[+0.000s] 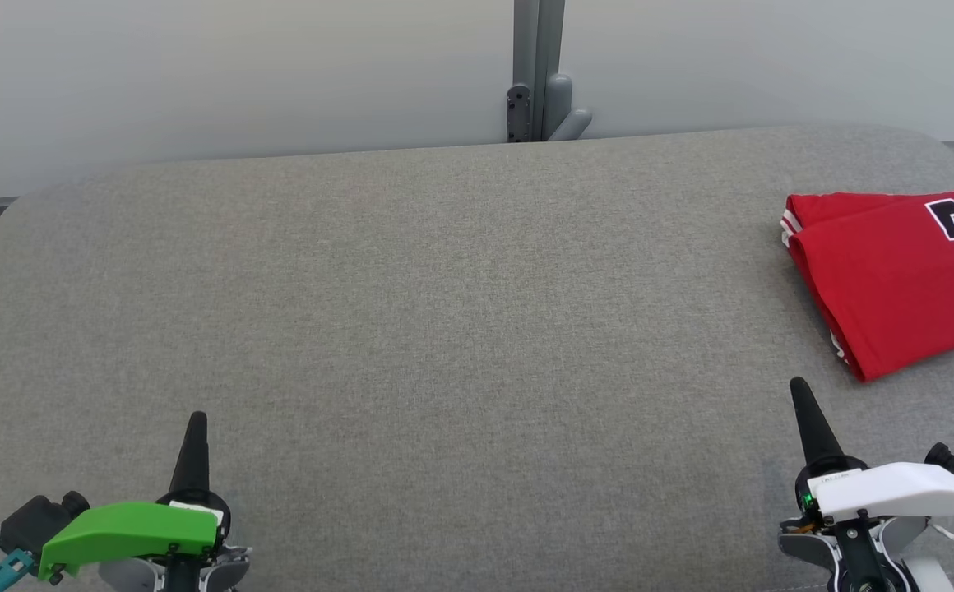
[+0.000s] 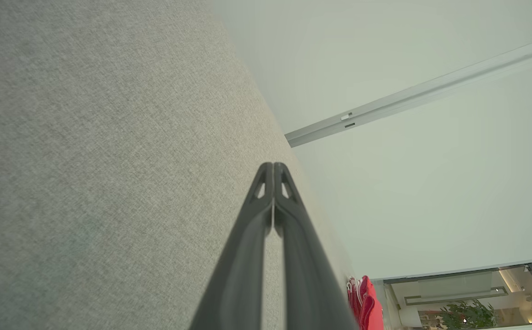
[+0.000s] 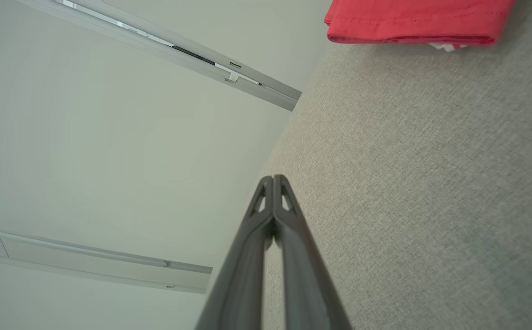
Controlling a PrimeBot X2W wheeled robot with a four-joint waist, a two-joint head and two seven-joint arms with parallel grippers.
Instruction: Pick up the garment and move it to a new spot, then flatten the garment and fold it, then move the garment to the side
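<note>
While you watch from the head, left gripper (image 1: pixel 197 418) and right gripper (image 1: pixel 798 385) sit clenched, empty; the folded red garment (image 1: pixel 888 279) lies ahead and right of the right one, numbered "23". Left wrist: garment well off to its side. Right wrist: its folded edge ahead of the jaws, apart. Likely soft, limp, light; pinch all layers there.

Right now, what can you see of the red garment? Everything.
The red garment is a jersey, folded into a flat layered rectangle, lying on the right side of the grey fabric surface, cut off by the head view's edge. Cloth looks smooth and thin. Black white-outlined digits face up; white trim peeks out at two spots. Only the surface touches it; the shut right gripper sits apart, nearer the robot.
</note>
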